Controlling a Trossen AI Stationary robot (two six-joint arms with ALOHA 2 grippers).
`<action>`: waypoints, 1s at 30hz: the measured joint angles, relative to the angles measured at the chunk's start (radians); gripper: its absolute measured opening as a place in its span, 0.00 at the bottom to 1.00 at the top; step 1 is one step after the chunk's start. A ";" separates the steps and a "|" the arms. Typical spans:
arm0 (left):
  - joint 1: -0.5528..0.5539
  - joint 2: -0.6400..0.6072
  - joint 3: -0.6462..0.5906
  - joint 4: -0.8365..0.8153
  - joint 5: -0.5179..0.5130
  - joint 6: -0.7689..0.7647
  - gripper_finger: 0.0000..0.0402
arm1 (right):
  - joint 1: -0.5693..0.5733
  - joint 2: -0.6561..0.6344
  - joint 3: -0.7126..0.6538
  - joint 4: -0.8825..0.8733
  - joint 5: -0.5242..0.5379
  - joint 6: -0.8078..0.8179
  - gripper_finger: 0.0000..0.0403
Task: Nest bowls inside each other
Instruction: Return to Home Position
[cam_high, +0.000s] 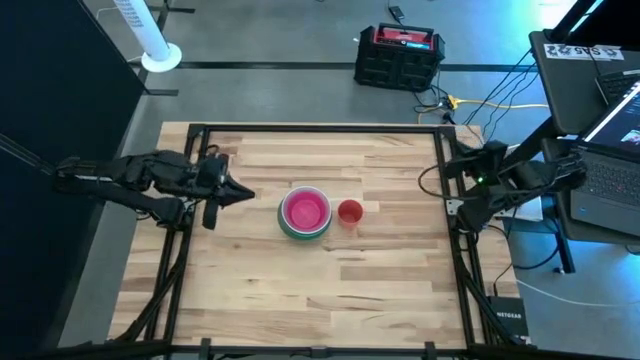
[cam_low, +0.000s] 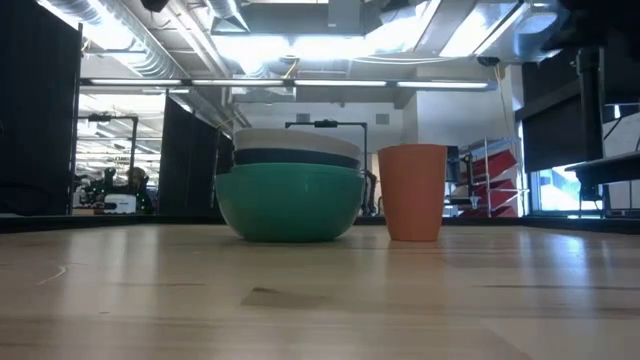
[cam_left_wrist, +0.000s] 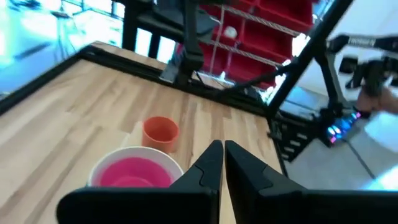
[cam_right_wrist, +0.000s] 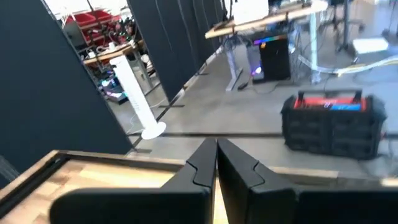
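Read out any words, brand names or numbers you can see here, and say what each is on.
"NETGEAR": on the small black box beside the table, barely legible.
Lettering on the stickers, grey device at the right: too blurred to read.
Label on the red and black case: too small to read.
No text on the bowls or the orange cup.

The left arm (cam_high: 140, 180) and right arm (cam_high: 515, 178) are matte black, built of blocky jointed segments; a small green light (cam_high: 480, 182) glows on the right one; tapered black fingers (cam_left_wrist: 208, 167) end each
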 joint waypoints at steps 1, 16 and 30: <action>0.000 -0.004 0.000 0.001 -0.014 -0.027 0.00 | 0.000 -0.025 -0.041 0.040 -0.004 0.002 0.00; 0.000 -0.011 0.000 0.033 -0.034 -0.087 0.00 | 0.181 -0.109 -0.407 0.688 -0.056 -0.196 0.00; 0.000 -0.010 0.000 0.104 -0.035 -0.174 0.00 | 0.110 -0.271 -0.417 0.382 0.179 -0.201 0.00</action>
